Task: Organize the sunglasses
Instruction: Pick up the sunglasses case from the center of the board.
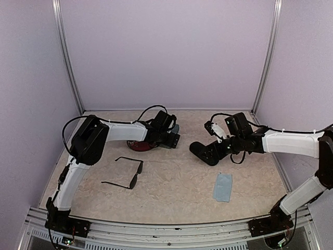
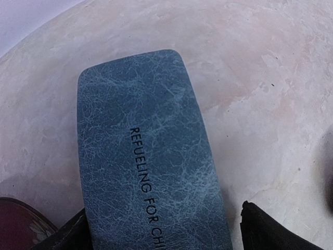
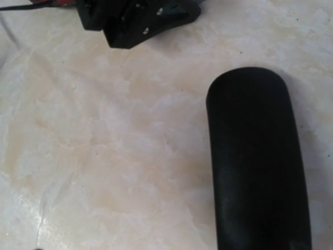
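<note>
The thin black-framed sunglasses (image 1: 127, 172) lie unfolded at the table's left front. The reddish-brown rounded object sits beside the left arm, partly hidden by it, and shows as a red corner (image 2: 15, 224) in the left wrist view. My left gripper (image 1: 169, 136) (image 2: 162, 213) is open and straddles the blue-grey rectangular case (image 2: 148, 156), with a gap at the right finger (image 2: 270, 232). My right gripper (image 1: 222, 147) hovers at the black oval case (image 1: 204, 152) (image 3: 257, 161). Its fingers stay outside the wrist view, and nothing sits between them.
A blue-grey cloth (image 1: 222, 187) lies at the right front. The left gripper's black body (image 3: 140, 21) shows at the top of the right wrist view. Lilac walls with metal posts close in the back and both sides.
</note>
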